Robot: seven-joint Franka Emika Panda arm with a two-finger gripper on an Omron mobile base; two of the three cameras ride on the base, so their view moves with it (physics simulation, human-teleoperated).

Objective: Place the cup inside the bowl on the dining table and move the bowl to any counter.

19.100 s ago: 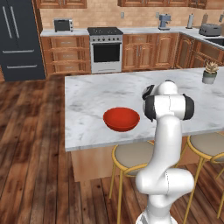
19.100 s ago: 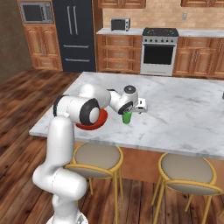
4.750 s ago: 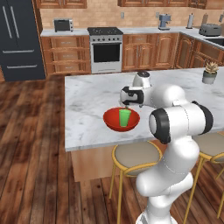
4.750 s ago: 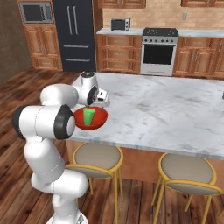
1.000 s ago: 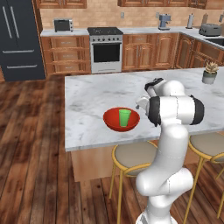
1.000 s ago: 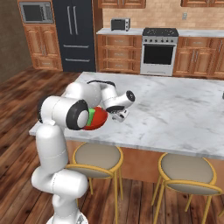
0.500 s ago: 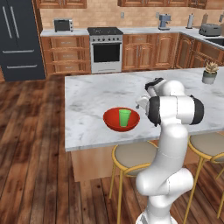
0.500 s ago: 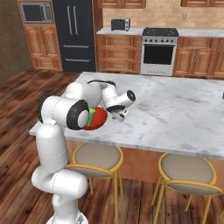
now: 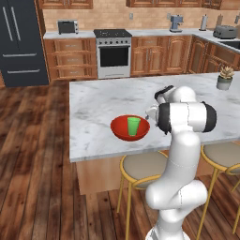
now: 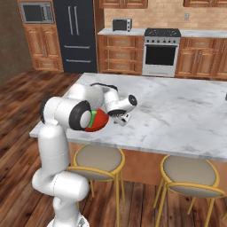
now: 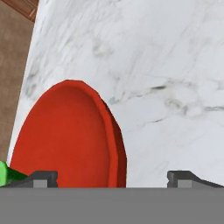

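The red bowl (image 9: pixel 123 132) sits on the dining table (image 9: pixel 103 101) near its front edge, with the green cup (image 9: pixel 133 126) standing upright inside it. My gripper (image 9: pixel 152 112) hangs low at the bowl's right side, open and holding nothing. In the right base view the gripper (image 10: pixel 122 119) is just right of the bowl (image 10: pixel 101 119), and a sliver of the cup (image 10: pixel 93 119) shows behind my arm. In the hand view the gripper (image 11: pixel 113 178) straddles the bowl's rim (image 11: pixel 111 144), one fingertip inside and one outside, and the cup (image 11: pixel 6 173) peeks in at the lower left.
Two round stools (image 9: pixel 140 164) (image 9: pixel 222 154) stand under the table's front edge. A potted plant (image 9: pixel 225 77) is at the table's far right. The counter (image 9: pixel 154 33) runs along the back wall beside the stove (image 9: pixel 112 54) and the dark fridge (image 9: pixel 21 42).
Only my arm has moved slightly over the last second. Since the older frames, the cup has gone from the table into the bowl, and my hand has come down to the bowl's right rim.
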